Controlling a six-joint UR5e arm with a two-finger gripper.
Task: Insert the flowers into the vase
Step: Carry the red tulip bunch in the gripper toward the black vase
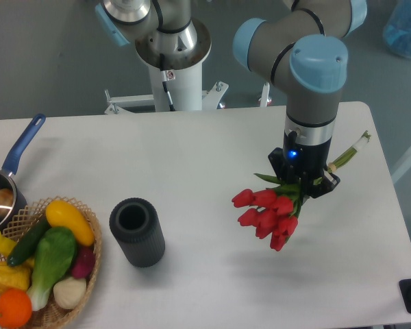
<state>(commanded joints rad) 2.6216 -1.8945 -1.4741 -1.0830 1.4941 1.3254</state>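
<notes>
**Tulips held aloft, vase waiting at left**

Wicker basket point(89, 271) of vegetables sits nearest, beside the vase point(137, 232), which stands upright and empty. Well to its right the gripper point(303, 184) clasps the flowers point(268, 214) at mid-stem, blooms hanging low, stems point(349, 152) pointing up and back. Light, limp, easily bruised: the bound stems seem the sound hold. The jaws are apparently hidden by leaves.

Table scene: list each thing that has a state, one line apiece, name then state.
gripper: shut on the flowers, held above the table.
flowers: lifted, lying tilted, blooms toward the vase side, stems sticking out past the gripper.
vase: upright on the table, mouth open and empty.
saucepan: on the table's left edge, uncovered, something pale inside.
basket: full of vegetables and fruit.
</notes>
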